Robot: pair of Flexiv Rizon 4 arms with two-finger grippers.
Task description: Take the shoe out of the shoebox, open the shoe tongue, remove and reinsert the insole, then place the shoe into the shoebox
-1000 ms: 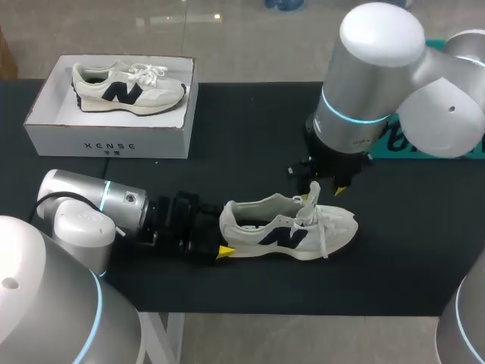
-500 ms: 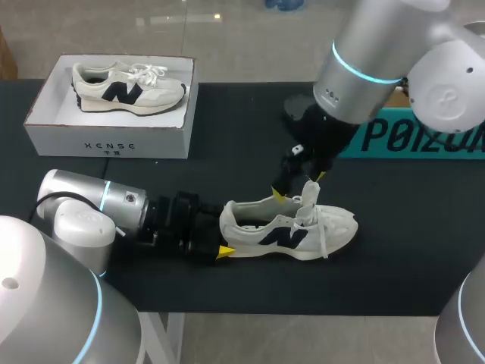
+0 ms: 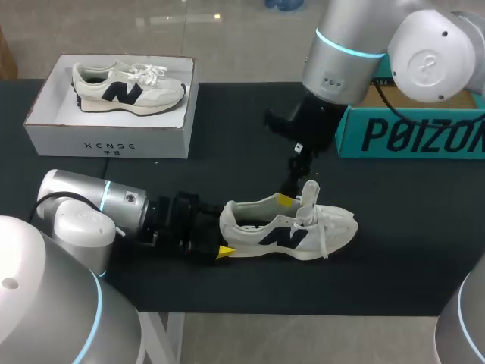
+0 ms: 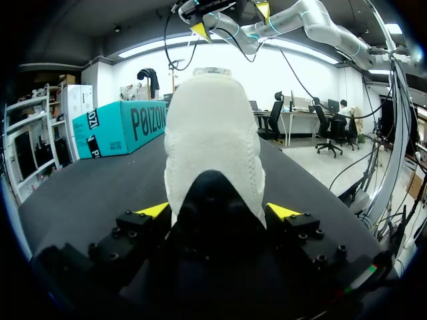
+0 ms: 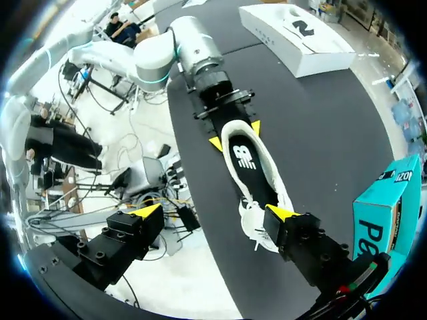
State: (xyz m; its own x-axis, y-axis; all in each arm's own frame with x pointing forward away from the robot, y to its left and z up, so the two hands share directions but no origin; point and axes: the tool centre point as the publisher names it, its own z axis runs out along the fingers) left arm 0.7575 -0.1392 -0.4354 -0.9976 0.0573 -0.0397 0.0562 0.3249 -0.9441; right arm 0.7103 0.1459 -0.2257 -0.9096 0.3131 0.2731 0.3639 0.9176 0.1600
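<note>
A cream sneaker with a dark side logo lies on the black table, toe to the right. Its tongue stands up. My left gripper lies low at the heel, and in the left wrist view the heel fills the gap between its fingers, gripped from both sides. My right gripper hangs open just above the shoe's mouth, holding nothing. From the right wrist, its gripper is spread wide over the shoe, and the dark insole shows inside.
A white shoebox at the back left holds a second matching sneaker. A teal box stands at the back right, close behind my right arm. The shoe lies near the table's front edge.
My right gripper, already open, turned and moved to the left, uncovering the teal box. The left gripper and the shoe have stayed put.
</note>
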